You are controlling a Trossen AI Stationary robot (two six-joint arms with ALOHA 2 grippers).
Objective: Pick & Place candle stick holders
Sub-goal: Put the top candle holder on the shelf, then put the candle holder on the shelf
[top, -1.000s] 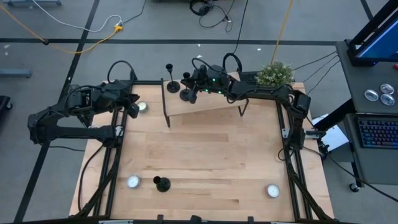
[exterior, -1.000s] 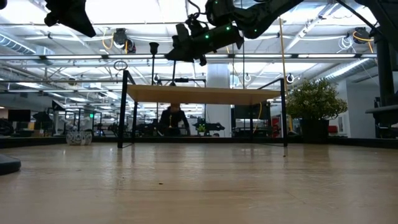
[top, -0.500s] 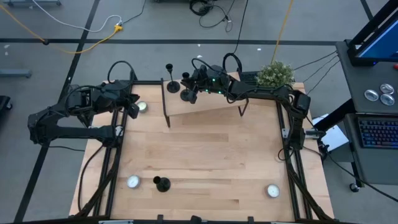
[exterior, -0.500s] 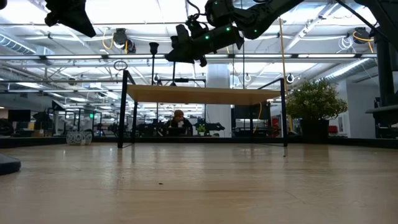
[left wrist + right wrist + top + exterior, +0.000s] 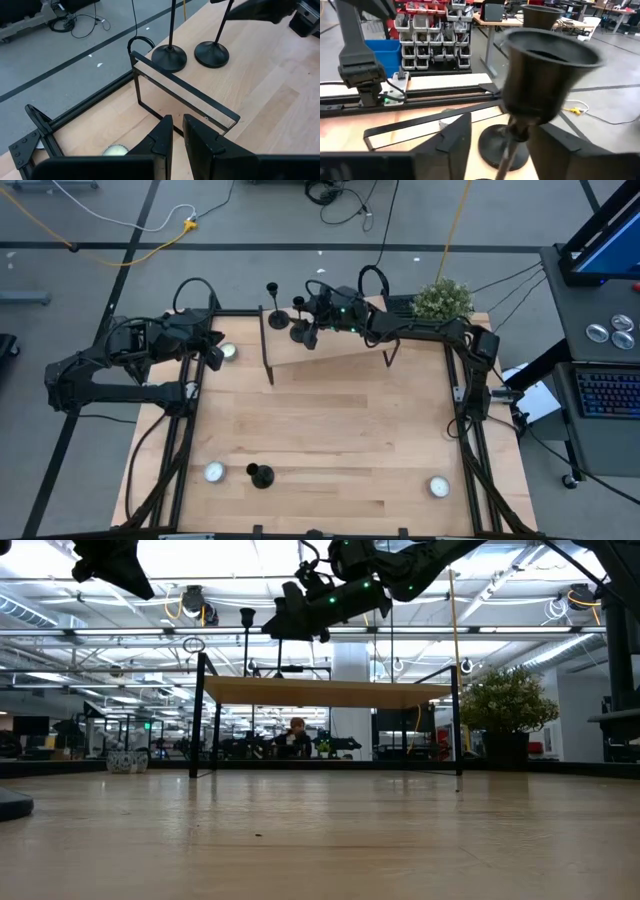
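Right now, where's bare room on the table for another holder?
Free: the table middle, between the raised shelf and the front row, where a candlestick stands between two tealights. Crowded: the shelf's left end, two candlesticks with the right gripper around one stem.

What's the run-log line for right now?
right claw: open around candlestick stem on shelf | left claw: shut, parked | second candlestick: on shelf | third candlestick: on table
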